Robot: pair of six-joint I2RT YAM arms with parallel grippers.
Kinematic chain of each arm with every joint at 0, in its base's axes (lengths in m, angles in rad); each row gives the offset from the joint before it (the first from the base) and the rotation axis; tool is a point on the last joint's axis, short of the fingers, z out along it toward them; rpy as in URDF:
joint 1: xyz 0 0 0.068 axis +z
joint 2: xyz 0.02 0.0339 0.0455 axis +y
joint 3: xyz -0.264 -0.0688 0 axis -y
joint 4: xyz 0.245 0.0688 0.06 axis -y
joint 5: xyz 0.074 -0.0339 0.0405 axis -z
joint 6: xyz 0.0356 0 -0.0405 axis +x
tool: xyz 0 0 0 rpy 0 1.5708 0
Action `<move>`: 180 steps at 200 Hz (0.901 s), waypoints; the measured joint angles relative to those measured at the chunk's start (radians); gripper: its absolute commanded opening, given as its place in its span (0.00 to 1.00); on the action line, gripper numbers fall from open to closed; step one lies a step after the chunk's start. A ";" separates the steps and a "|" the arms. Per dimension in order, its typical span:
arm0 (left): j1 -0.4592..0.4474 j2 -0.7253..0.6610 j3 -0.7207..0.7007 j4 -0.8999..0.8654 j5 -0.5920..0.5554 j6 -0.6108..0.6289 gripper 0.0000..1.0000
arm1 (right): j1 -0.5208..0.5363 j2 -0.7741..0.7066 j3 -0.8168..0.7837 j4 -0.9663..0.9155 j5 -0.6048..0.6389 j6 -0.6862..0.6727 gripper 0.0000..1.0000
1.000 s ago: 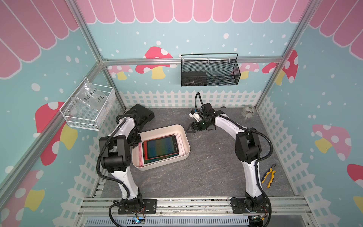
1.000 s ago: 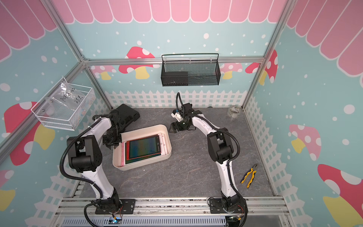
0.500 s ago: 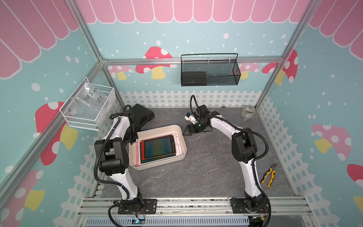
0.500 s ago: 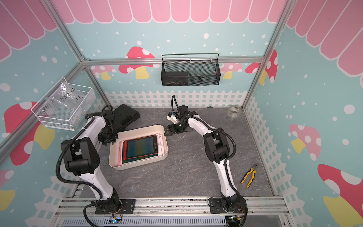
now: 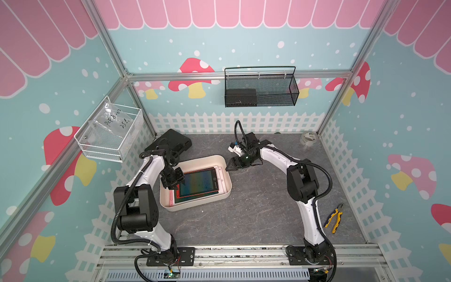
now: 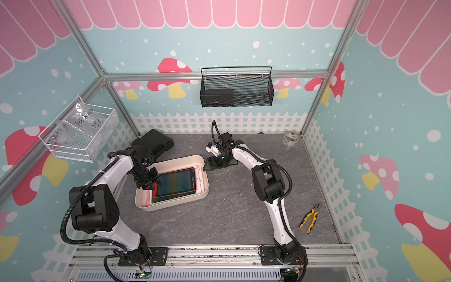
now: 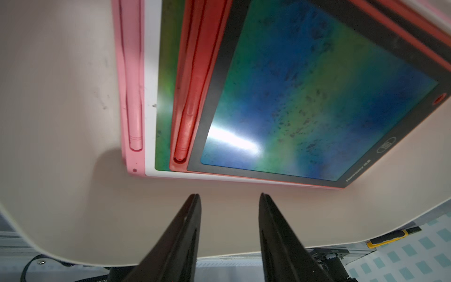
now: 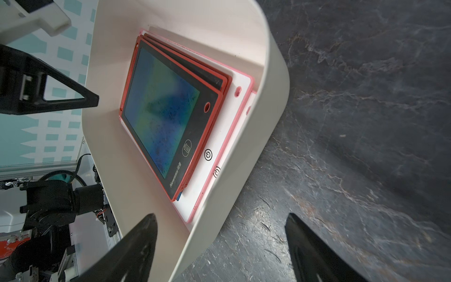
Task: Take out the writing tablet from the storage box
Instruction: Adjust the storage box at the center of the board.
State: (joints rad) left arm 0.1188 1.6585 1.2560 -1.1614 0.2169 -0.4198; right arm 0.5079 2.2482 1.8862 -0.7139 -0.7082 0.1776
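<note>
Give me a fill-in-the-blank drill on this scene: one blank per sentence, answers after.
The top writing tablet in the storage box has a ___ frame.
The left gripper hovers over it with its jaws ___, nothing between them.
The pliers on the table have black and ___ handles.
Answers: red; open; yellow.

In both top views the left gripper (image 5: 180,184) covered a corner of the red tablet (image 5: 199,182) and part of the box (image 5: 195,207) wall. That tablet hid the ones beneath; only their edges showed, so their count was unclear. The left wrist view cut the pink tablet (image 7: 131,85) off at its edge. The left arm screened part of the case (image 5: 170,139). Mesh dimmed a dark item (image 5: 240,96) in the basket (image 5: 273,90) beyond telling.
</note>
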 measured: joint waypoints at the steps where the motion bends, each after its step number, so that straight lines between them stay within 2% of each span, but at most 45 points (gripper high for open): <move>1: 0.000 0.000 -0.002 0.001 0.000 0.000 0.43 | 0.000 0.000 0.000 0.000 0.000 0.000 0.84; 51: 0.018 0.000 -0.004 0.038 -0.011 0.001 0.43 | 0.025 0.000 -0.005 0.000 -0.009 0.005 0.83; 97: 0.066 0.033 0.006 0.037 -0.060 0.054 0.42 | 0.035 0.000 -0.014 -0.003 -0.013 0.007 0.83; 180: 0.077 0.069 0.006 0.056 -0.079 0.088 0.43 | 0.092 0.014 -0.014 -0.011 -0.027 0.010 0.82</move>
State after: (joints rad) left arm 0.1955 1.7275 1.2621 -1.1053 0.1383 -0.3321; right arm 0.6003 2.2623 1.8725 -0.7250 -0.7353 0.1875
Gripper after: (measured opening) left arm 0.430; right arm 0.821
